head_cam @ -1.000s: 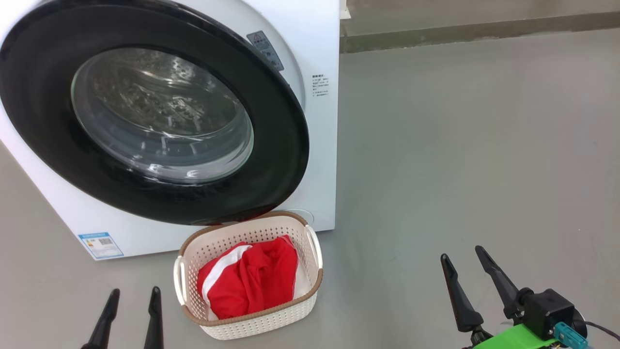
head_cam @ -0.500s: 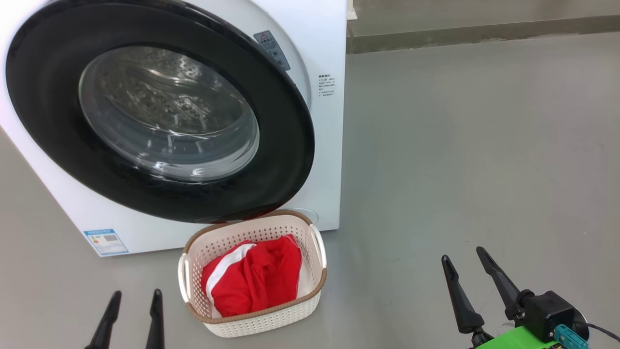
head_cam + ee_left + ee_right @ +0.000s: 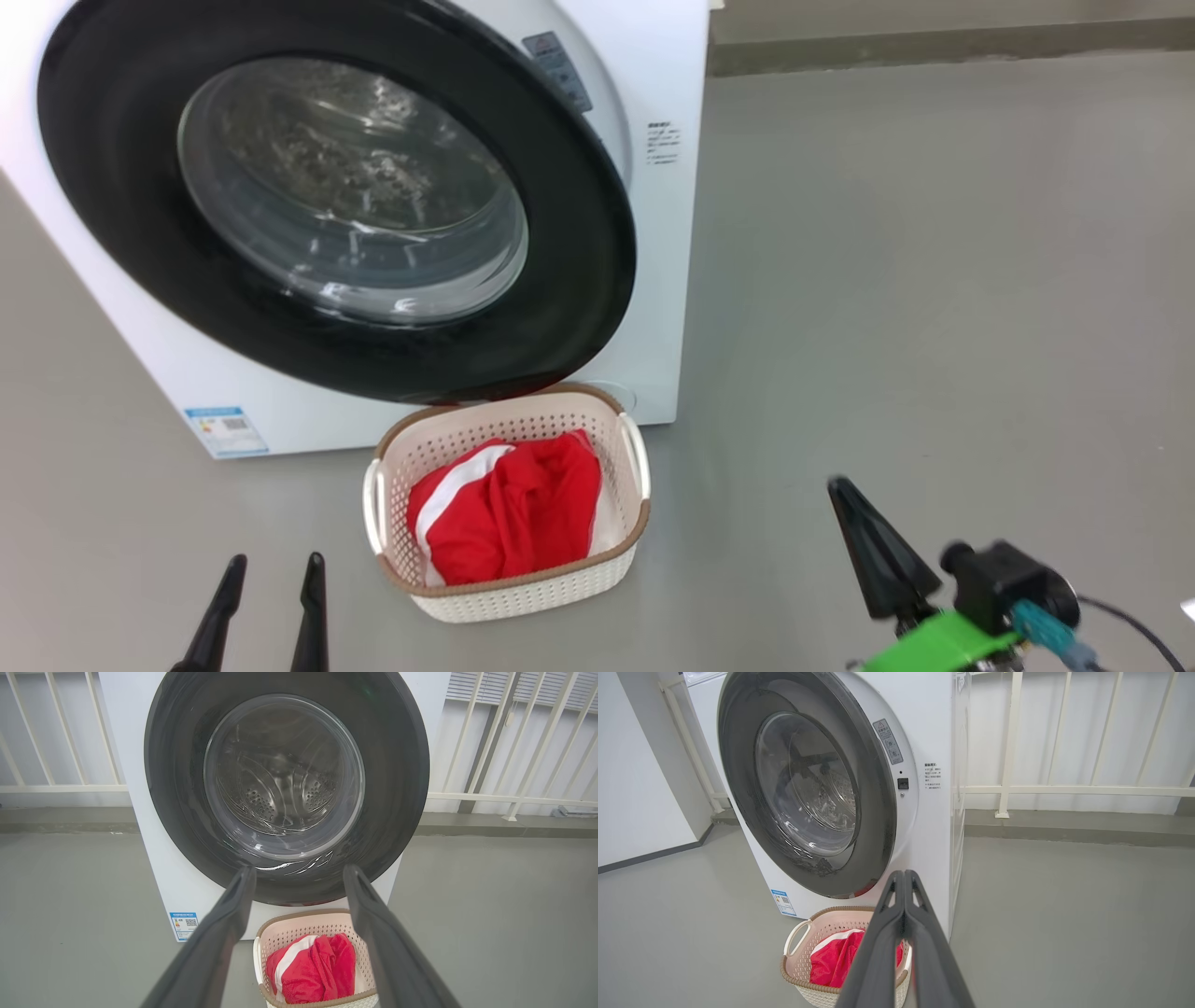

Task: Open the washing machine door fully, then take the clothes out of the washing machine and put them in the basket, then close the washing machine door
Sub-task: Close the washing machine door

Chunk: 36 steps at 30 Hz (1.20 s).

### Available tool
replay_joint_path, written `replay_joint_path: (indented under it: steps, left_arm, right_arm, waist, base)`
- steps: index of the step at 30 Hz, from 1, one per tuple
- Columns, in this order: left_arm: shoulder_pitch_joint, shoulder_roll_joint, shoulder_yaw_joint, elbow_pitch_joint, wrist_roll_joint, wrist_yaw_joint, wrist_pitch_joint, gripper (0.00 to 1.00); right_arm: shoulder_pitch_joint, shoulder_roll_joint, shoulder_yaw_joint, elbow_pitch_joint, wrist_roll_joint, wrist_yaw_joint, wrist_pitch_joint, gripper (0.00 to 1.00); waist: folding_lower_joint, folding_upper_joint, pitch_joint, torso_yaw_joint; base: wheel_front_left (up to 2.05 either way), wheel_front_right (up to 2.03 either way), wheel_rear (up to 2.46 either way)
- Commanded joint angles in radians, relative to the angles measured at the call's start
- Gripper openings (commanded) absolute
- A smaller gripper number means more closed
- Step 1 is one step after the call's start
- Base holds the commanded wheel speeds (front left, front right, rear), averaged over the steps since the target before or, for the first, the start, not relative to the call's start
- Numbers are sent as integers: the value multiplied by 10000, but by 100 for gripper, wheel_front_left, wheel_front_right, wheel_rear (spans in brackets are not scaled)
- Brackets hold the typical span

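The washing machine (image 3: 667, 280) is a white box with its door (image 3: 569, 308) across the opening; through the clear window I see bare steel drum. The door's latch side seems to stand slightly off the front in the right wrist view (image 3: 878, 812). The basket (image 3: 523, 597) sits on the floor under the door's lower edge and holds red clothes (image 3: 523, 513) with a white stripe. My left gripper (image 3: 274, 562) is open and empty, near-left of the basket. My right gripper (image 3: 840, 490) is shut on nothing, right of the basket. The wrist views show each gripper (image 3: 300, 870) (image 3: 903, 873) pointing at the machine.
Grey floor (image 3: 934, 280) stretches wide to the machine's right. A low kerb (image 3: 934, 42) and a white railing (image 3: 1008, 742) run behind it. A white wall (image 3: 635, 765) stands beyond the machine's far side.
My right gripper's fingers have come together from wide apart. The head camera has shifted, sliding the machine and basket to the right in the picture. The left gripper has stayed open.
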State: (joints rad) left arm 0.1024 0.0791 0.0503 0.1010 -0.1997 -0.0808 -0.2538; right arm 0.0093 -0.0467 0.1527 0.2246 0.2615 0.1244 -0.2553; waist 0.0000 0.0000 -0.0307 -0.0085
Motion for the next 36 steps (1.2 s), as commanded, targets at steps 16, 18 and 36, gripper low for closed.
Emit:
replay_joint_path:
  steps: [16, 18, 36]
  left_arm:
    - [-1144, -103, -180, -522, 162, -282, -80, 100]
    - [-1311, -120, -271, -511, 159, -305, -80, 100]
    - [-2288, -255, -821, -316, -215, -431, -80, 100]
  right_arm:
    - [-4441, -253, 1362, 1986, 922, 63, 137, 0]
    - [-5012, -356, 1488, 2255, 989, 63, 163, 0]
    - [-8986, -1130, 2751, 4901, 1405, 63, 345, 0]
  waist:
    - [0, 0, 1596, 1363]
    - [0, 0, 1824, 1573]
    - [0, 0, 3199, 2876]
  base:
    - [0, 0, 0]
    - [0, 0, 0]
    - [0, 0, 0]
